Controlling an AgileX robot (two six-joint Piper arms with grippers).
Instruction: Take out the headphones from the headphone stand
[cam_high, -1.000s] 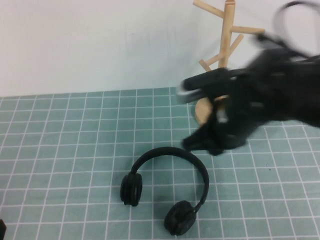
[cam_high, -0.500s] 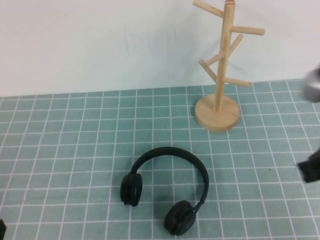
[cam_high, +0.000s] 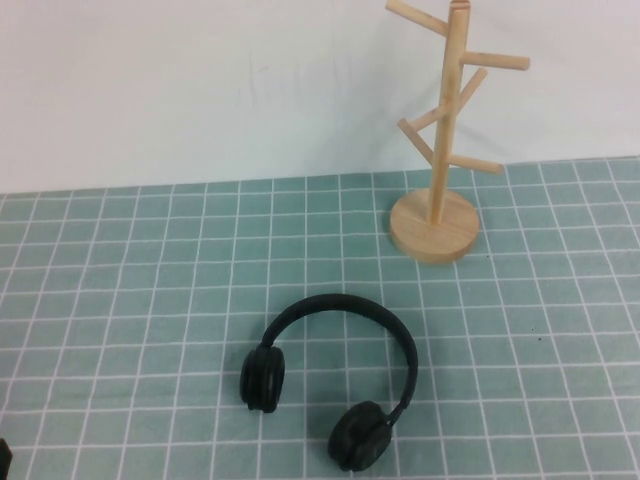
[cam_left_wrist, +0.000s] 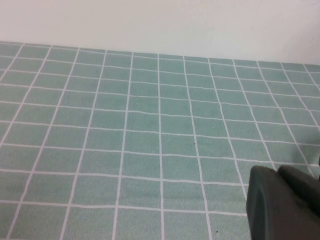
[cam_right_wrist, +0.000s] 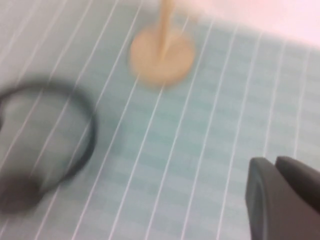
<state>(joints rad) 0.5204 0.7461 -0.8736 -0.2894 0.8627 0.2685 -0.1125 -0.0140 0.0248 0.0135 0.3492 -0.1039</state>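
A raised camera looks down on a green mat (cam_high: 120, 300) ruled with a white grid, set against a plain white wall (cam_high: 200, 90). The headphones (cam_high: 330, 385) lie flat on the mat, near the front and a little right of centre, well apart from the headphone stand (cam_high: 440, 150), which stands upright at the back right. All of its angled wooden pegs are bare. Judging from this layout, the removal looks already done: the headphones rest clear of the stand, where they cannot slide off a peg or tip the thin pole over.

The headband arches away from the robot, toward the wall, and the open side of the arch faces the front edge. The two round ear cups sit at the near ends, one at the left and one lower at the right, so the line between the cups runs slantwise from left-back to right-front. Both cups appear to lie on their sides.

Neither arm appears in the high view. The left gripper (cam_left_wrist: 285, 205) shows only as a dark finger block at the edge of its own wrist view, above bare mat; whether its fingers are apart or together cannot be told. The right gripper (cam_right_wrist: 282, 197) shows the same way in a blurred right wrist view that takes in the stand's round base and part of the headband; its finger state cannot be told either
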